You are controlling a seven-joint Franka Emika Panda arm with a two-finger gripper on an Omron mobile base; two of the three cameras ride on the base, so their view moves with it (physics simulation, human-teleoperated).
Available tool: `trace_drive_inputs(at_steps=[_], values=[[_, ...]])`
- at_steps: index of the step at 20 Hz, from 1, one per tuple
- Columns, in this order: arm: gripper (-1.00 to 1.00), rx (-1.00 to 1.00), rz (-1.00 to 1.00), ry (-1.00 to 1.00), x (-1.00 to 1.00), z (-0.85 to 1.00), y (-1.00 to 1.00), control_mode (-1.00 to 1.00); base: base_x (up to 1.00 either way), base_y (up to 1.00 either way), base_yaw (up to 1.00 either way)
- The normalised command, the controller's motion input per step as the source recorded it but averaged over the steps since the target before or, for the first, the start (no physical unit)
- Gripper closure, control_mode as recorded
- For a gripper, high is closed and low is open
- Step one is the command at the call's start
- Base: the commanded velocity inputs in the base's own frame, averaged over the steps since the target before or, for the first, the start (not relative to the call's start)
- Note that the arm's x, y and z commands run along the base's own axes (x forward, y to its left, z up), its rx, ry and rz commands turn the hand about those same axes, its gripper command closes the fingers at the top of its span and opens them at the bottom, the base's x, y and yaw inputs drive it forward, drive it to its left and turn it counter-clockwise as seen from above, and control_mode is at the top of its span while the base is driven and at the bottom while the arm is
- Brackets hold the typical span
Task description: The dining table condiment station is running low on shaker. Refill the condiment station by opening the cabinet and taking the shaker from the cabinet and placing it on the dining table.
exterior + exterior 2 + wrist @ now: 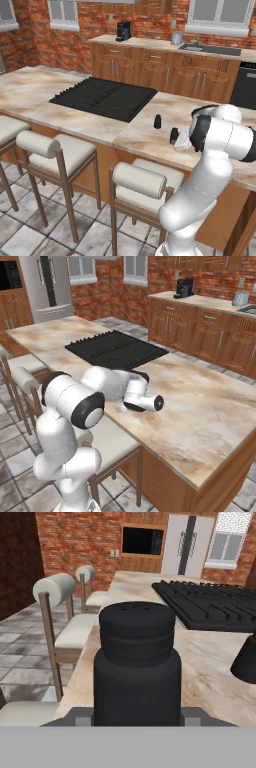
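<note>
The small black cylindrical shaker (137, 662) stood in front of the open pincer (176, 137) on the beige marbled worktop (150, 137), beside the black cooktop (105, 96), so gripping it was judged next.

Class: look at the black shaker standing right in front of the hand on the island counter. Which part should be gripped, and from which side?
Grip the shaker across its wide, straight-walled lower body, below the ridged cap, coming in level along the counter's length, from the side away from the cooktop. It stands upright on the dining table, so the sides are parallel. The end effector is already there.
</note>
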Motion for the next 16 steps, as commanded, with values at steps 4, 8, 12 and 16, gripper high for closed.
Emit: trace_drive_inputs(at_steps=[4, 8, 12, 16], values=[[1.00, 0.00, 0.03, 0.00, 0.30, -0.35, -0.15, -1.00, 0.00, 0.00, 0.00], [1.00, 0.00, 0.06, 0.00, 0.21, -0.33, -0.18, -1.00, 0.00, 0.00, 0.00], [1.00, 0.04, 0.09, 0.00, 0.19, -0.19, -0.23, -1.00, 0.00, 0.00, 0.00], [1.00, 0.03, 0.07, 0.00, 0.22, -0.17, -0.04, -1.00, 0.00, 0.00, 0.00]])
